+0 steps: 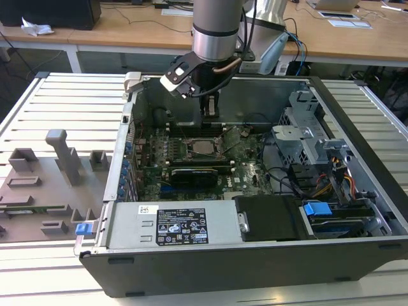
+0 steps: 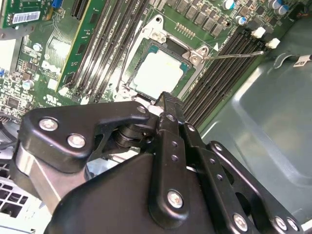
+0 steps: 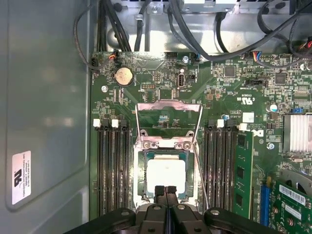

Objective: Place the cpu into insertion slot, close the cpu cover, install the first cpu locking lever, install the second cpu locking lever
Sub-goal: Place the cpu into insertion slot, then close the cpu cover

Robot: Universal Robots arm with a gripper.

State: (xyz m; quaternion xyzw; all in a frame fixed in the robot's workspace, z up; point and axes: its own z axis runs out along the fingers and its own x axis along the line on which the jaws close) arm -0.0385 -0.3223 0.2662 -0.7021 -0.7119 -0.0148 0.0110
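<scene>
fingers (image 3: 159,191) of the gripper (image 3: 165,191) are pressed together tip to tip in the first wrist view, with no gap and nothing held between them. the tips sit at one edge of the cpu (image 3: 165,176); whether they touch it cannot be told.

the cpu lies flat and square inside the insertion slot (image 3: 142,170), so placement reads as done. the cpu cover (image 3: 161,141) is swung open on its hinge, clear of the chip. judged step in hand: closing the cover.

notes for this step, as judgement:
- bear on the cover's metal bar, never on the chip's top.
- follow the hinge arc; a sideways push may twist the thin plate.
- keep clear of the locking lever (image 3: 199,165), a thin wire rod between the slot and the memory slots (image 3: 222,170).
- closed tips form a narrow, stiff pusher, suited to a slim frame.

materials and shapes:
- cpu: dull pale metal top, smooth, with a greenish rim.
- cover: thin grey sheet metal with a large square window, likely springy.
- slot surround: grey metal with screw heads at the hinge side.
- motherboard (image 3: 161,78): green, matte, densely populated.
- memory slots: long, narrow, black plastic with white latches.
- fingers: black, hard, bolted links.
</scene>
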